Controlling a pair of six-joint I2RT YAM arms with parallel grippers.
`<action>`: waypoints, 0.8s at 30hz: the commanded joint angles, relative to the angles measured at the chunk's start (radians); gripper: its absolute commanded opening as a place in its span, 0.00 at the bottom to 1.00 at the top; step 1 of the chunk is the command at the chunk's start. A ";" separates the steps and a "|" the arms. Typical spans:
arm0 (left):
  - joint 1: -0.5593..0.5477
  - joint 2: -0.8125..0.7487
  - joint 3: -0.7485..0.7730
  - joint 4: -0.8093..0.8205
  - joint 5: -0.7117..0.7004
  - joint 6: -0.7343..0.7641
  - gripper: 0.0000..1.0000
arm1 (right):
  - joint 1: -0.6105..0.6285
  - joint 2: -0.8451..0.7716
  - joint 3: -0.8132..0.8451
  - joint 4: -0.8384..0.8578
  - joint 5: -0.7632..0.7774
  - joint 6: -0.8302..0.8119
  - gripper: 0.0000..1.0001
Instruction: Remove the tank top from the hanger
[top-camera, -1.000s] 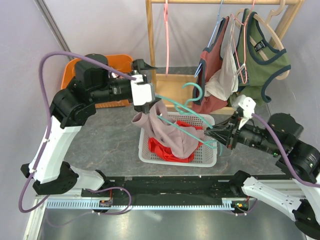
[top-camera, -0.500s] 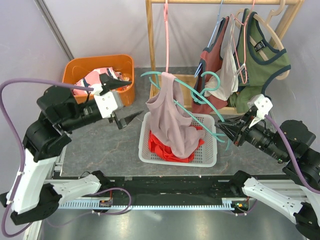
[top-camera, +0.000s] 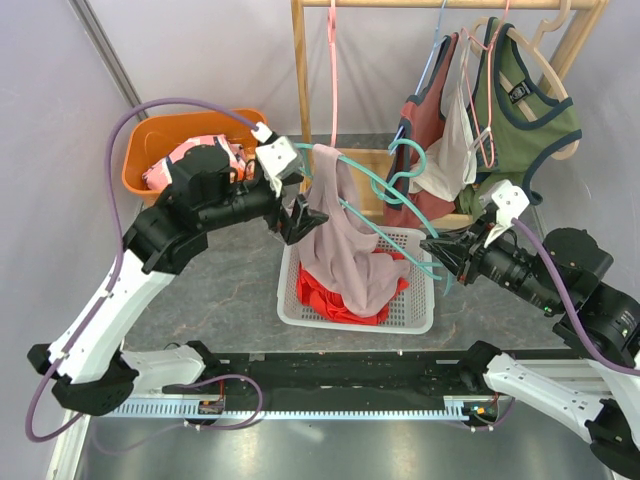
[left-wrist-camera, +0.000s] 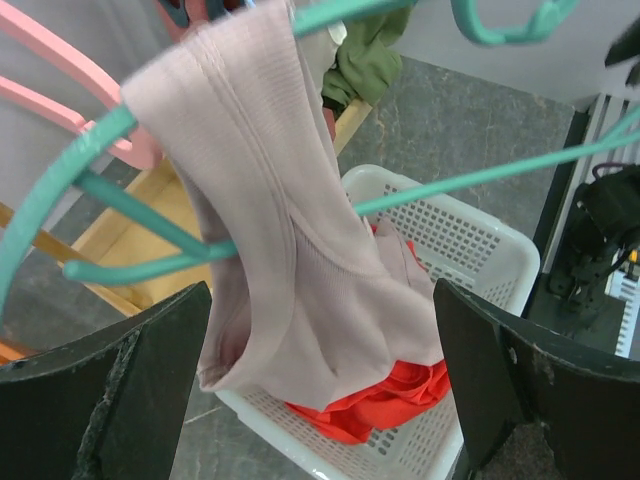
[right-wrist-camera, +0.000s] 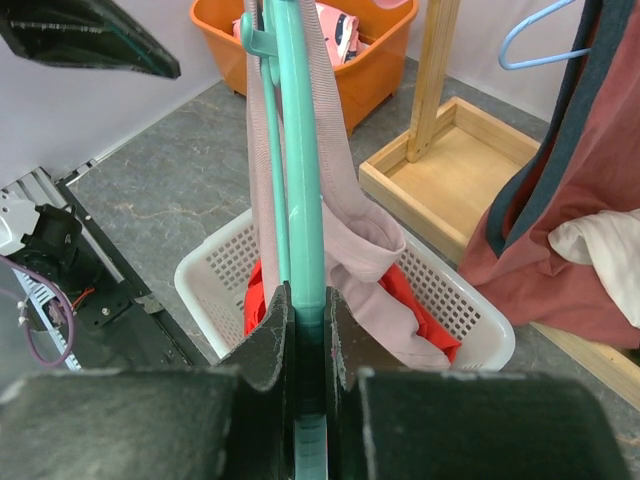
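Two spread left fingers (left-wrist-camera: 130, 400) flank the tank top (left-wrist-camera: 290, 260) on its hanger (left-wrist-camera: 480, 175).

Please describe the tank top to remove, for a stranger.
Look above the white basket. The right gripper holds a teal hanger there; on it hangs the pale mauve tank top, unlike the green top and rust top on the wooden rack.

The right gripper (right-wrist-camera: 308, 305) has its jaws clamped on the teal hanger (right-wrist-camera: 300, 150). The pink tank top (right-wrist-camera: 350, 235) hangs from it over the white basket (right-wrist-camera: 212, 268).
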 joint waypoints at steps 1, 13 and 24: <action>0.002 0.028 0.102 0.082 -0.015 -0.112 1.00 | 0.004 -0.003 0.031 0.100 -0.006 -0.013 0.00; 0.002 0.083 0.106 0.107 -0.085 -0.087 1.00 | 0.004 -0.006 0.037 0.091 0.000 -0.027 0.00; 0.001 0.143 0.148 0.119 -0.074 -0.081 0.88 | 0.004 -0.012 0.016 0.104 -0.037 -0.010 0.00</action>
